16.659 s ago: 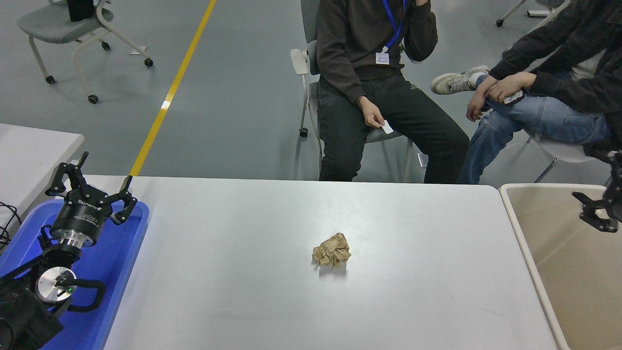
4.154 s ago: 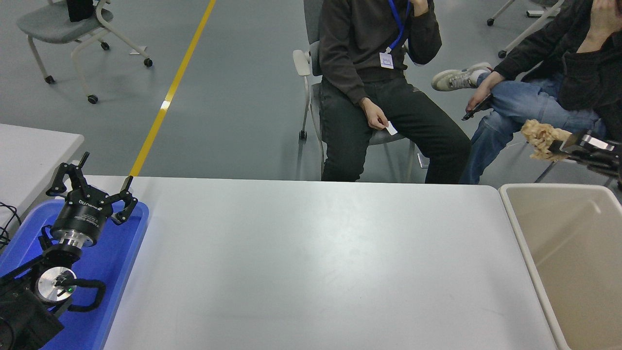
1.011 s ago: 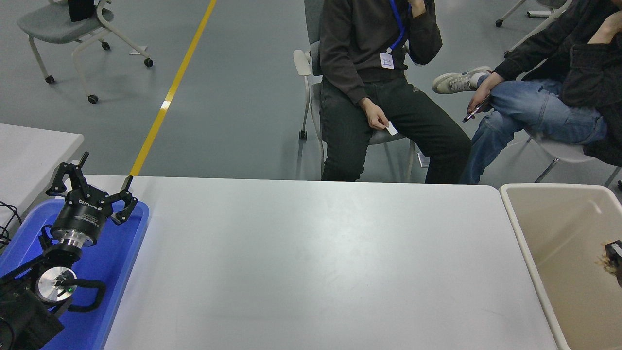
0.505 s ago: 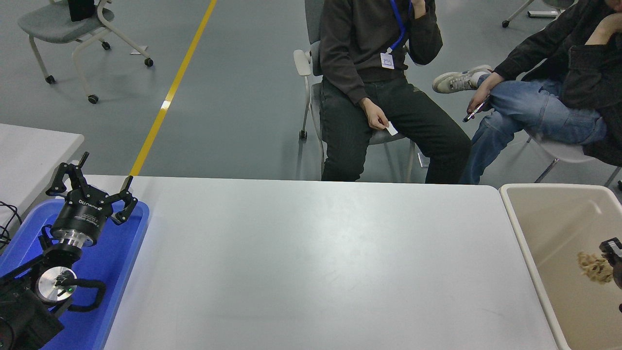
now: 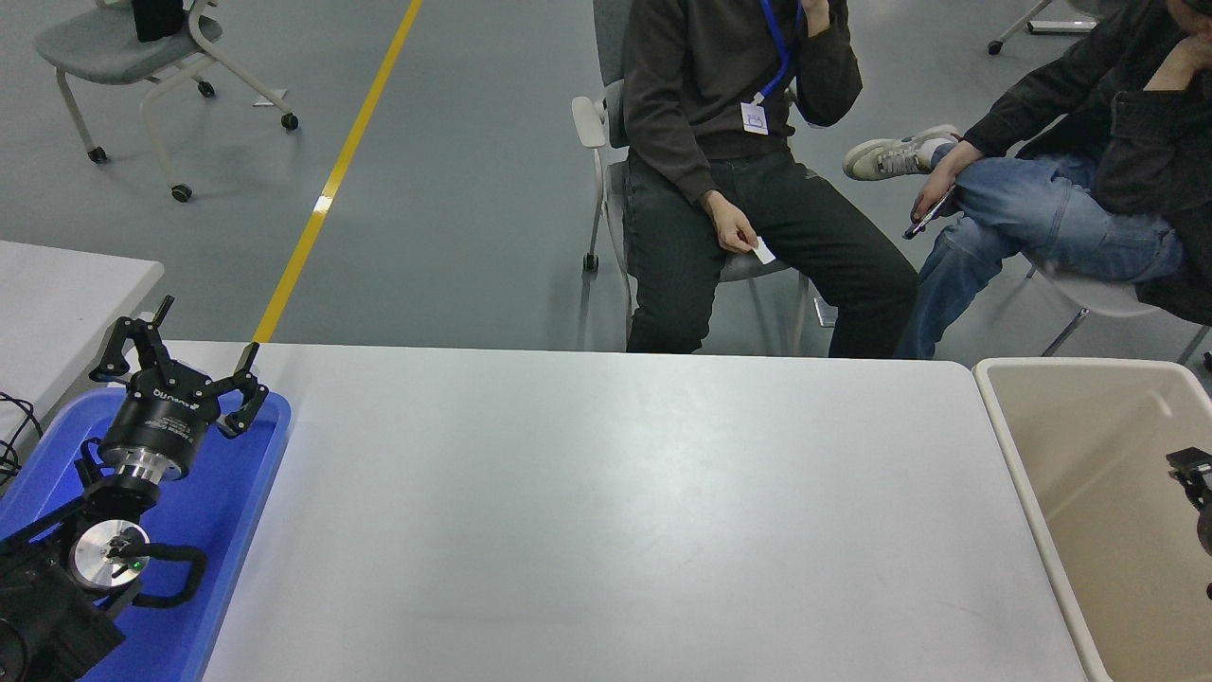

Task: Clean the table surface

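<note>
The table surface (image 5: 606, 511) fills most of the head view, wide and pale grey-white, running from the blue tray (image 5: 248, 493) on the left over to the beige bin (image 5: 1032, 511) on the right. Just a smooth top with a few faint scuffs and some glare.

The left gripper (image 5: 180, 365) sits parked over the blue tray at the table's left edge, fingers spread wide with nothing between them. The right gripper (image 5: 1191, 471) only pokes in at the right edge, over the inside of the bin, so it's off the tabletop entirely and well apart from the middle of it. Too little of it shows to say whether it's spread or closed.

Behind the table two people sit on chairs: one in a dark sweater (image 5: 701, 85) with a lanyard, the other in blue jeans (image 5: 1042, 218) holding a phone (image 5: 928, 214).
</note>
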Robot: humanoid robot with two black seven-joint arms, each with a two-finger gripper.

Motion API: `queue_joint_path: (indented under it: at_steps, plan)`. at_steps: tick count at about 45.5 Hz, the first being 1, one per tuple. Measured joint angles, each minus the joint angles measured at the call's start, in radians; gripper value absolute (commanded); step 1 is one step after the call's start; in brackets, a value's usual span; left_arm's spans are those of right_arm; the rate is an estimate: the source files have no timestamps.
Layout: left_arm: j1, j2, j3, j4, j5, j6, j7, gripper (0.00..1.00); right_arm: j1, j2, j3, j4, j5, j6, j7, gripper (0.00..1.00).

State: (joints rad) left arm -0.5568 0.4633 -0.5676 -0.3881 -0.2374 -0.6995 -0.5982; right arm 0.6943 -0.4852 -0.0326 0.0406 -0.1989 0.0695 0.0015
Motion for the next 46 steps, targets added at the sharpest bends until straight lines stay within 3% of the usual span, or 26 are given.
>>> queue_joint_path:
  at_steps: [14, 27, 36, 46]
  plan:
    - [0.000, 0.001, 0.000, 0.000, 0.000, 0.000, 0.000, 1.00, 0.039, -0.092, 0.292, 0.062, 0.010, 0.021, 0.004, 1.00]
    - [0.000, 0.001, 0.000, 0.000, 0.000, 0.001, 0.000, 1.00, 0.008, -0.233, 0.561, 0.373, 0.011, 0.036, 0.026, 1.00]
    - [0.000, 0.001, 0.000, 0.000, 0.000, 0.001, 0.000, 1.00, -0.074, -0.236, 0.845, 0.535, 0.014, 0.057, 0.066, 1.00]
    - [0.000, 0.001, 0.000, 0.000, 0.000, 0.001, 0.000, 1.00, -0.160, -0.204, 1.012, 0.668, 0.015, 0.082, 0.082, 1.00]
